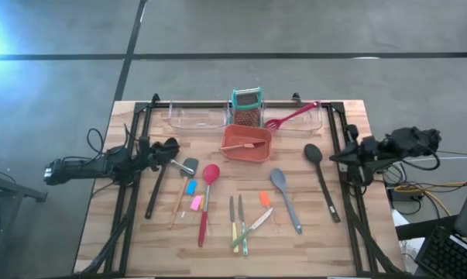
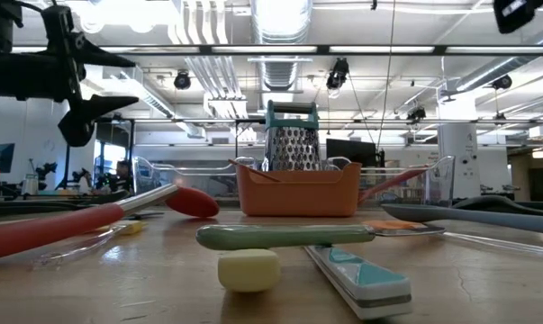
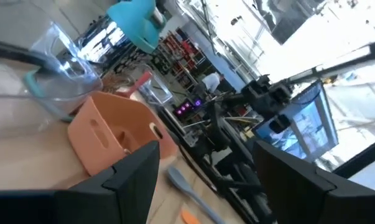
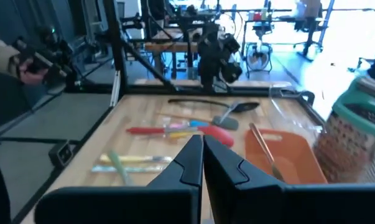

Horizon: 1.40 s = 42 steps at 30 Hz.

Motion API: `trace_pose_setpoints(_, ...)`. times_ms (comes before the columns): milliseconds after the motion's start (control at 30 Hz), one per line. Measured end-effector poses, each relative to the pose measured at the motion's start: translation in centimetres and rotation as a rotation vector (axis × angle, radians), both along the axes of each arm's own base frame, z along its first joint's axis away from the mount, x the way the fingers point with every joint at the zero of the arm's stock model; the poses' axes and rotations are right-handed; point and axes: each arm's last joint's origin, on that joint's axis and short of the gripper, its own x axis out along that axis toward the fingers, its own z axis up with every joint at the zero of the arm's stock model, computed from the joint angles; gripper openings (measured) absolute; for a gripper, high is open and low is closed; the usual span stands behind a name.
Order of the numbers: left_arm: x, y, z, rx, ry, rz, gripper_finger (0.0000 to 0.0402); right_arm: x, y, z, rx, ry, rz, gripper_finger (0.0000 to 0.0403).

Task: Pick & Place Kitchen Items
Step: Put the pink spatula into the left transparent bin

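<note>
Slim utensils lie flat on the wooden table. There is a black spatula, a grey spatula, a red spoon, a grey spoon and a black spoon. Small blue, pink and orange scrapers lie among them. Yellow- and green-handled knives sit near the near edge. A wooden-handled utensil rests in the red-orange bin. My left gripper hovers open above the black spatula's far end. My right gripper waits shut at the table's right side.
The teal-framed box grater stands behind the bin. A clear tray runs along the far edge and holds a red slotted spatula. Black frame rails flank both sides. A person's hand shows beyond the table's near edge.
</note>
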Motion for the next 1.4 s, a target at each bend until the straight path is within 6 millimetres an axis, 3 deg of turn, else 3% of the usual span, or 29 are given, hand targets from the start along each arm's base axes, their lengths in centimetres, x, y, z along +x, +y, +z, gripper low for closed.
trace_pose_setpoints(167, 0.0, -0.1, 0.2, 0.038, -0.007, -0.032, 0.0264, -2.3, -1.1, -0.4, 0.041, -0.058, -0.044, 0.0008)
trace_pose_setpoints(367, 0.0, -0.1, 0.2, 0.029, -0.017, -0.032, 0.0264, -1.9, -1.4, -0.6, 0.028, -0.027, -0.205, 0.0008)
trace_pose_setpoints(500, 0.0, -0.3, 0.6, 0.047, -0.055, -0.100, 0.0264, -1.6, -1.3, -0.6, 0.027, -0.013, -0.218, 0.0008)
trace_pose_setpoints(700, -0.5, -0.7, 4.1, 0.266, -0.177, -0.209, 0.0264, -1.1, -1.1, -0.4, 0.035, 0.001, -0.215, 0.0008)
trace_pose_setpoints(900, -0.6, -0.8, 10.2, 0.446, 0.078, -0.235, 0.0264, -0.9, -1.0, -0.4, 0.032, 0.008, -0.215, 0.0008)
trace_pose_setpoints(1100, 2.4, -1.3, 15.9, 0.530, 0.449, -0.377, 0.0264, -0.9, -1.0, -0.4, 0.034, 0.007, -0.216, 0.0008)
trace_pose_setpoints(1267, 6.0, -2.4, 17.6, 0.406, 0.706, -0.495, 0.0264, -0.9, -1.0, -0.3, 0.035, 0.007, -0.216, 0.0008)
trace_pose_setpoints(1400, 9.0, -3.1, 16.9, 0.198, 0.774, -0.495, 0.0264, -0.9, -1.0, -0.4, 0.034, 0.007, -0.216, 0.0008)
